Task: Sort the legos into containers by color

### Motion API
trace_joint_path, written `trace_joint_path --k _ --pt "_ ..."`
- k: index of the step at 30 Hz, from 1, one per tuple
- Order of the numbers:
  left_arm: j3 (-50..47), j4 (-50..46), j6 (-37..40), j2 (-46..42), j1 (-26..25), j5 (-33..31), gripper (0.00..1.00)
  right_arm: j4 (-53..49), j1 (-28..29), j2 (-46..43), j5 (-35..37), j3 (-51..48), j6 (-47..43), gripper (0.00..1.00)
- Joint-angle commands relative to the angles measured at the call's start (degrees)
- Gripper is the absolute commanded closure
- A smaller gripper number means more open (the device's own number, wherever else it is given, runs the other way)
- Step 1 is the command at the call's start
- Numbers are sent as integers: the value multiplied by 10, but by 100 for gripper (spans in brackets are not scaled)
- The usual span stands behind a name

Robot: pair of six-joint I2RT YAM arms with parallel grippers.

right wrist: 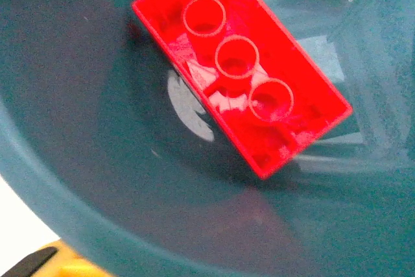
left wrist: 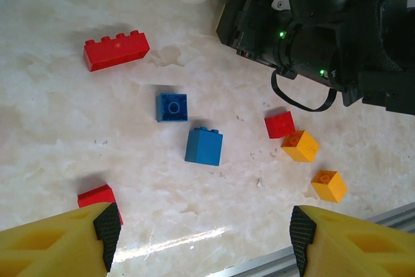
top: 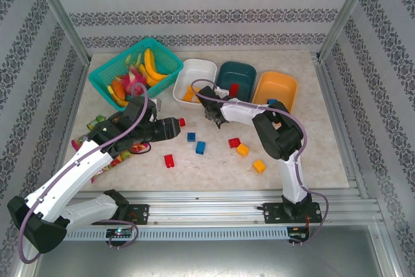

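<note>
Red plastic brick [right wrist: 240, 95] is lying underside-up in dark teal plastic tub [right wrist: 97, 180].
Left gripper [left wrist: 204, 228] is hovering wide open, empty, over the desk [left wrist: 58, 128]; right gripper [top: 211, 111] opening: cannot tell.

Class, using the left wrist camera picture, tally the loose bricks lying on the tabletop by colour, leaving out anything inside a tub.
Red bricks: 3
Blue bricks: 2
Orange bricks: 2
Total: 7

Red brick [right wrist: 243, 76] upside down, lying in teal tub [right wrist: 78, 160]
</note>
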Motion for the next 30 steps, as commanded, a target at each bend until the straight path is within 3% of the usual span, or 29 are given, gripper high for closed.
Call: trace_joint_path --k 1,14,22,26,30 --pt "-9 -14 4 -10 8 1 28 31 -5 26 -32 6 -10 66" --pt "-25 21 1 5 8 21 28 28 11 -52 -57 -54 -5 79" --pt "5 82 3 43 9 63 27 0 20 -207 -64 -140 17 80" --pt "47 122 7 93 5 100 27 -37 -22 -307 -72 -173 6 81" --pt "118 151 24 174 -10 121 27 -58 -128 -380 -120 -197 -18 81"
